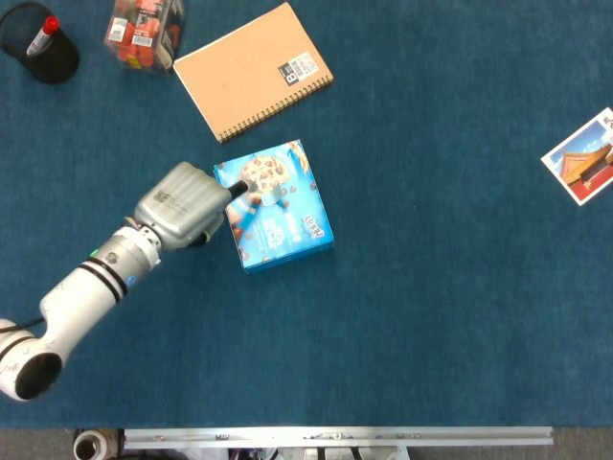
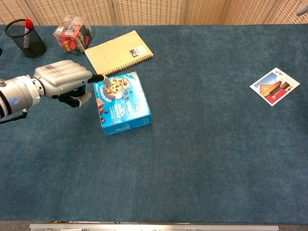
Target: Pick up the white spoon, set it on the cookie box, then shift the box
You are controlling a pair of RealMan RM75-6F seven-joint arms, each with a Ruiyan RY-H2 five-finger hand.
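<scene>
Blue carpeted tabletop (image 1: pixel 450 316), wicker-panelled wall behind; the left robot hand (image 1: pixel 182 204) holds the white spoon (image 1: pixel 261 196) over the cookie box (image 1: pixel 283 225).

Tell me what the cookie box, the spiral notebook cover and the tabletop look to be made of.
Cookie box: probably printed paperboard, slightly glossy; sharp folded edges and a full-colour cookie picture.
Notebook: seemingly matte kraft card cover, plain brown, with wire spiral binding along one edge.
Tabletop: apparently covered in blue felt or short-pile cloth; mottled, fibrous, no shine.

Blue carpeted table (image 2: pixel 202 159); woven tan panels (image 2: pixel 149 10) behind; metal rail (image 1: pixel 335 436) in front.
</scene>
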